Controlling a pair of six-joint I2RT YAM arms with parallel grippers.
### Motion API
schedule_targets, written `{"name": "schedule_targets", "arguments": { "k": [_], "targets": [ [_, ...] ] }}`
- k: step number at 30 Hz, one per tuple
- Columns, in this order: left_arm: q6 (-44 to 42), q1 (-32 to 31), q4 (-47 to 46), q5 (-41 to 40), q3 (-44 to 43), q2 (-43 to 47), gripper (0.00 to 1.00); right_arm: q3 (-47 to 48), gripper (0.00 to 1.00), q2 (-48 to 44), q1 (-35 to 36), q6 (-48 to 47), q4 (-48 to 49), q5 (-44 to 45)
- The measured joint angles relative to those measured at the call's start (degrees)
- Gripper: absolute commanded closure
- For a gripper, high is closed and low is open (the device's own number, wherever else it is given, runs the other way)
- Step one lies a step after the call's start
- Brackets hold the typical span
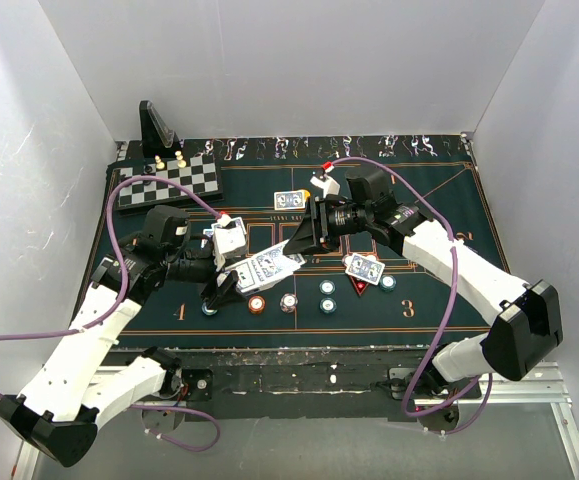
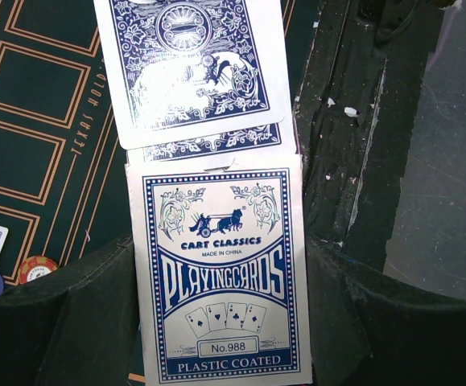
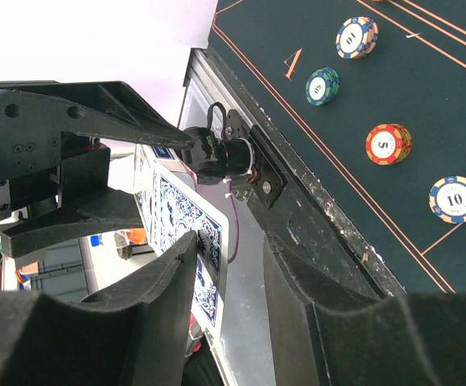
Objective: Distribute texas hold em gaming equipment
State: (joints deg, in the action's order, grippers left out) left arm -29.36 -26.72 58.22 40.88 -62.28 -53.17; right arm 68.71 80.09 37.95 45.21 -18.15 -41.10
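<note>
Lengthwise, the card box [image 2: 220, 277] points out from the left hand [image 2: 219, 249]

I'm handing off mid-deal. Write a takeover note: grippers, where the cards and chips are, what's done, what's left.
Left gripper: shut on the card box, with a protruding card at its top.
Right gripper: open at that card's edge, not yet clamped.
Done: face-down cards lie at three spots on the felt; chips sit along the near row.
Left: probably draw this card, place it, then continue dealing.
</note>
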Motion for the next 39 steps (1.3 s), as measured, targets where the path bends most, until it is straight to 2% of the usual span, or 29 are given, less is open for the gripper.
{"name": "schedule_targets", "arguments": {
  "k": [19,30,39],
  "targets": [
    [0.0,0.0,0.0,-0.2,0.0,0.0,0.95,0.1,0.62,-2.3,-1.9,-0.4,-2.5,1.9],
    [0.0,0.0,0.0,-0.2,0.0,0.0,0.96,0.5,0.72,-3.7,-2.6,-0.9,-4.6,2.3],
    [0.0,0.0,-0.4,-0.2,0.0,0.0,0.96,4.0,0.72,-3.9,-4.4,-3.3,-8.3,2.3]
  ]
}}
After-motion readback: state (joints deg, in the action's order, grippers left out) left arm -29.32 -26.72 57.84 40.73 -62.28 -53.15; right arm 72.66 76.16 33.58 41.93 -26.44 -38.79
